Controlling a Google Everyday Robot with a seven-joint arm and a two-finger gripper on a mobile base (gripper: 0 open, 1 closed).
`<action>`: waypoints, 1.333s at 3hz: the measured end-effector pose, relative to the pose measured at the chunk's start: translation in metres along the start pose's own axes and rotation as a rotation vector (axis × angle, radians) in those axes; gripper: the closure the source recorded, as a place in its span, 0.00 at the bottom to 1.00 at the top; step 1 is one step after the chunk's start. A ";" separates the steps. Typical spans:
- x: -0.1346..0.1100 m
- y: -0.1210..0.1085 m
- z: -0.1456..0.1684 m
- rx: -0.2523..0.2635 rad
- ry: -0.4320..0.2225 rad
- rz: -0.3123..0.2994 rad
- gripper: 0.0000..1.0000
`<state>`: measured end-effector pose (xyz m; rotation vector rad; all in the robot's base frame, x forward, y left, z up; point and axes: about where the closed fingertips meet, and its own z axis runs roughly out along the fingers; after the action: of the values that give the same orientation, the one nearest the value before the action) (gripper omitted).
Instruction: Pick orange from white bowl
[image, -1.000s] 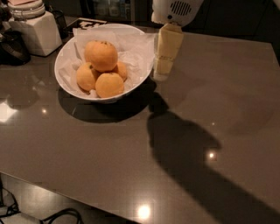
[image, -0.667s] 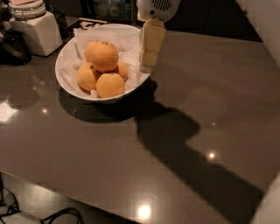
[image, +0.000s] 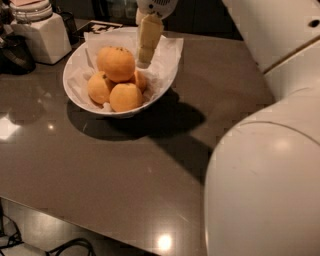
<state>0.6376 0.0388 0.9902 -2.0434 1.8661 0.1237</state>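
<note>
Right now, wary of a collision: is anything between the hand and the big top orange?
Nothing visible. The hand hangs over the white bowl, just right of the orange; only paper lining shows in the gap.

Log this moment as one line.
phase: pre-grasp | tool: over white bowl rear right, beside orange | orange: topmost in bowl, not grasped

I see a dim, warm-toned scene. Light falls from above and behind, leaving small glare spots on the glossy desk (image: 100, 170) at its left and near edges. The bowl (image: 75, 97) casts a dark shadow forward and to the right. The claw (image: 145, 56), over the bowl's far rim, looks pale. The glare spots glow brightest.
</note>
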 end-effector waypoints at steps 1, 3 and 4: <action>-0.010 -0.013 0.017 -0.023 -0.027 0.004 0.23; -0.017 -0.029 0.037 -0.045 -0.042 0.016 0.35; -0.016 -0.031 0.046 -0.059 -0.036 0.019 0.34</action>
<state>0.6745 0.0705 0.9590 -2.0484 1.8816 0.2220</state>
